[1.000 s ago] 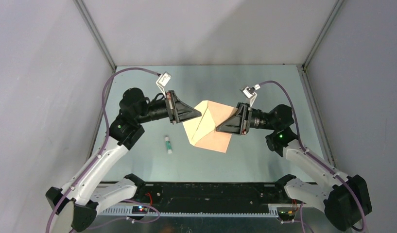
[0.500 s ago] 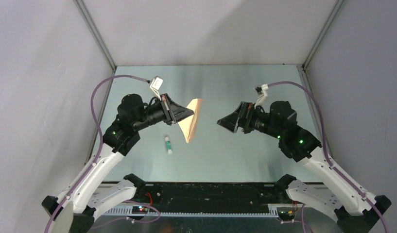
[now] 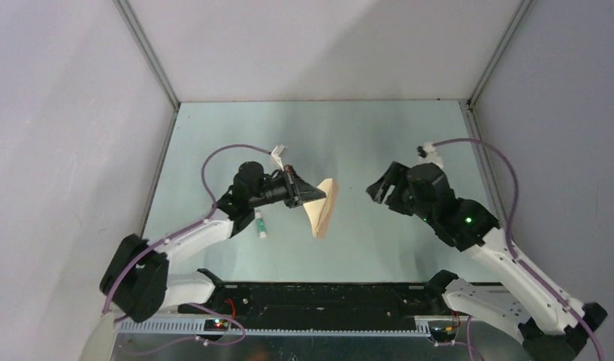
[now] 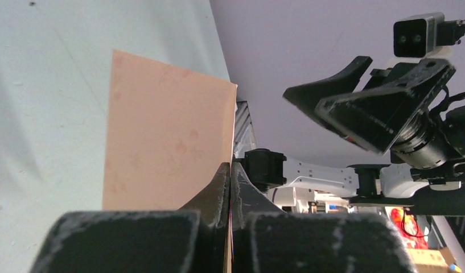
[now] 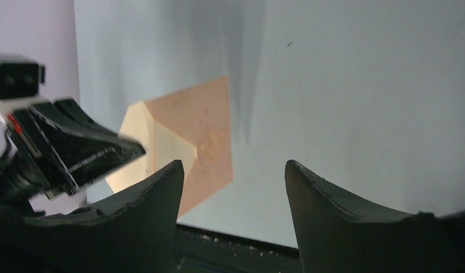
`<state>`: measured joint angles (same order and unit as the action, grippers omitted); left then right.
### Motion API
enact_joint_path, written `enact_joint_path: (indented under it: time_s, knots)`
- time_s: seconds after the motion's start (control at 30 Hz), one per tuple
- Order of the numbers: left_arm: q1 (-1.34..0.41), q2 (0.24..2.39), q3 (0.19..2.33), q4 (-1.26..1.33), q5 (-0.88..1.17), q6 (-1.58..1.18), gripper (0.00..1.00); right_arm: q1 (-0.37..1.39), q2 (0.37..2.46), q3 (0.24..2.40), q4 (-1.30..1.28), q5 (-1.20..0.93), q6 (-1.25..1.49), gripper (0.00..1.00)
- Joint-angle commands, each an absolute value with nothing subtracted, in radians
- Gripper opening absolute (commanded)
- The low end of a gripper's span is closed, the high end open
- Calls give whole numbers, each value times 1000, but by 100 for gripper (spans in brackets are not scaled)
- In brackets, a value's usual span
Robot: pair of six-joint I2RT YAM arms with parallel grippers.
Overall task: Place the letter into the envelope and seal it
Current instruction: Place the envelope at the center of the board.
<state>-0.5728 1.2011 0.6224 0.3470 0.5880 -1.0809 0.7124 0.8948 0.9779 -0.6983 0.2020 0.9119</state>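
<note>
Left gripper [image 3: 313, 194]: clenched on the envelope [image 3: 322, 210], with both fingers pressed flat together and the paper's edge nipped between them; shows close up in the left wrist view [image 4: 230, 170].
Right gripper [image 3: 385, 188]: released, with fingers spread wide and nothing between them; sits well apart from the paper and points toward it [image 5: 233, 165].
Envelope position: held up between the two arms over the middle of the table [image 3: 364, 128], nearly edge-on to the top camera; cannot tell whether the lowest corner touches the surface.
Envelope faces: shows a plain tan side to the left wrist camera [image 4: 161, 142]; shows the other side to the right wrist camera [image 5: 210, 131], with the pointed flap open and the paler cream inside visible.
Grip spot: at one edge of the paper, with the rest standing free beyond the fingertips.
Small white and green stick [image 3: 259, 223]: lies flat on the table just beside the left forearm, apart from the envelope.
</note>
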Motion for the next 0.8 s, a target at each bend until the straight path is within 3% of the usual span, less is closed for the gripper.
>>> enact_joint_path:
  time_s: [0.0,0.13,0.3,0.47,0.77]
  knots:
    - [-616,1324,667,573,588,-1151,0,621,828,963,-785,284,926,67]
    - [-617,1433,681,383,475,-1000,0,622,864,961,-824,297,955,65]
    - [-620,1489,721,135,309,-838,0,691,963,959,-820,357,984,78]
    - [-650,1534,699,86,188,-818,0,759,1140,961,-748,316,1023,84]
    - [-737,1537,631,127,-47,-959,0,918,1440,991,-620,277,1033,83]
